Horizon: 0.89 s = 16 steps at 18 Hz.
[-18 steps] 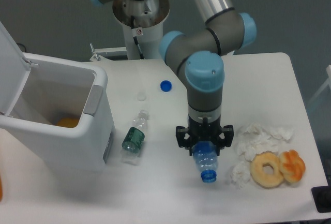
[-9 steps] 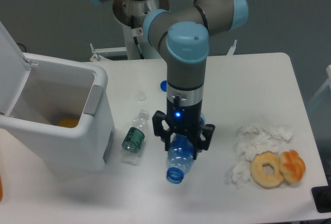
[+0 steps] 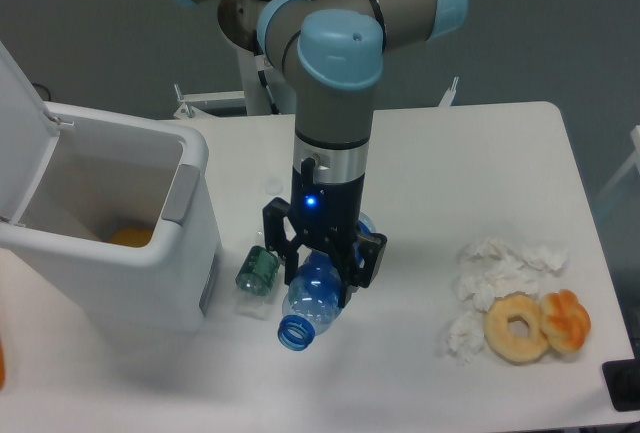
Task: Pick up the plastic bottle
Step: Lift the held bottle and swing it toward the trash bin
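Note:
The plastic bottle [image 3: 308, 303] is blue-tinted and clear, with a blue neck ring at its open mouth. It hangs above the table, tilted with its mouth pointing down and toward the camera. My gripper [image 3: 322, 258] is shut on its body, black fingers on either side. The bottle's upper part is hidden behind the gripper. A smaller clear bottle with a dark green label [image 3: 258, 271] lies on the table just left of the gripper.
An open white bin [image 3: 110, 243] stands at the left with something orange inside. Crumpled white tissue [image 3: 500, 268], a doughnut [image 3: 516, 327] and an orange piece [image 3: 566, 319] lie at the right. The robot base [image 3: 270, 23] is at the back.
The arm has carried the plastic bottle leftward across the table, from beside the tissue to next to the small green-labelled bottle. The grip stayed shut throughout.

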Each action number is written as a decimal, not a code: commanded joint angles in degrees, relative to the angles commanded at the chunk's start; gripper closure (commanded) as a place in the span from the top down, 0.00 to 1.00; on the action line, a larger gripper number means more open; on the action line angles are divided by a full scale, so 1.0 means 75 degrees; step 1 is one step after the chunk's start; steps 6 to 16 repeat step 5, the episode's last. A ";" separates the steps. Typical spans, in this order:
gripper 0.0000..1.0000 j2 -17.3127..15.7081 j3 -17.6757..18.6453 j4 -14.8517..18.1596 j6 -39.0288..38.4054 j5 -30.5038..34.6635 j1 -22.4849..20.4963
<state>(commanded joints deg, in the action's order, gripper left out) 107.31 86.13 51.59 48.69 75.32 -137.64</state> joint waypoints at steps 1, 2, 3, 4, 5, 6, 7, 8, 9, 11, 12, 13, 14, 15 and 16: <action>0.74 0.0012 0.0000 -0.0012 -0.0012 0.0012 0.0000; 0.74 0.0012 0.0011 -0.0012 -0.0023 0.0012 0.0000; 0.74 0.0012 0.0012 -0.0012 -0.0035 0.0000 0.0000; 0.74 0.0012 0.0012 -0.0012 -0.0035 0.0000 0.0000; 0.74 0.0012 0.0000 -0.0012 -0.0047 0.0000 0.0000; 0.74 0.0012 0.0000 -0.0012 -0.0047 0.0000 0.0000; 0.74 0.0012 0.0000 -0.0012 -0.0047 0.0000 0.0000; 0.74 0.0012 0.0000 -0.0012 -0.0047 0.0000 0.0000; 0.74 0.0012 0.0000 -0.0012 -0.0047 0.0000 0.0000; 0.74 0.0012 0.0000 -0.0012 -0.0047 0.0000 0.0000; 0.74 0.0012 0.0000 -0.0012 -0.0047 0.0000 0.0000; 0.74 0.0012 0.0000 -0.0012 -0.0047 0.0000 0.0000; 0.74 0.0012 0.0000 -0.0012 -0.0047 0.0000 0.0000; 0.74 0.0012 0.0000 -0.0012 -0.0047 0.0000 0.0000; 0.74 0.0012 0.0000 -0.0012 -0.0047 0.0000 0.0000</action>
